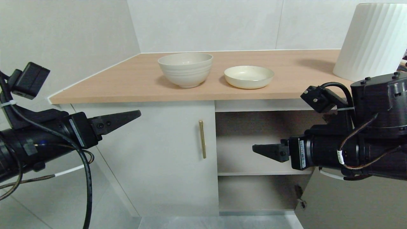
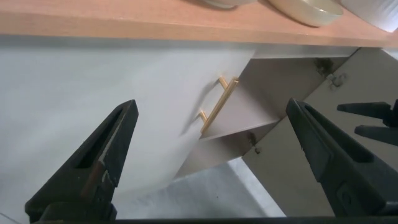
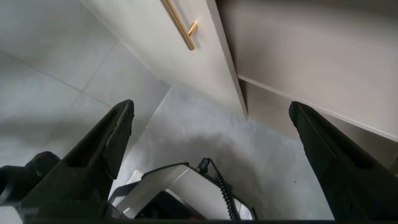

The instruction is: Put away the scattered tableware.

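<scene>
The left gripper (image 1: 135,114) hangs low in front of the closed cabinet door (image 1: 152,159), fingers spread wide and holding nothing. The right gripper (image 1: 259,149) is level with it on the other side, also spread and empty, its tips at the mouth of the open compartment just above the shelf (image 1: 254,173). Between the two runs the door's brass handle (image 1: 202,139).

Above them both pieces of tableware sit untouched on the counter (image 1: 120,87): a deep pale bowl (image 1: 185,69) and, just beside it toward the robot's right, a shallow dish (image 1: 249,76). The two are upright and apart. A tall white ribbed object (image 1: 375,41) stands farther right.

By my reading the cabinet is ready to receive things, but nothing has gone in yet. Bowl and dish both remain to be picked up and shelved – the task is barely begun
</scene>
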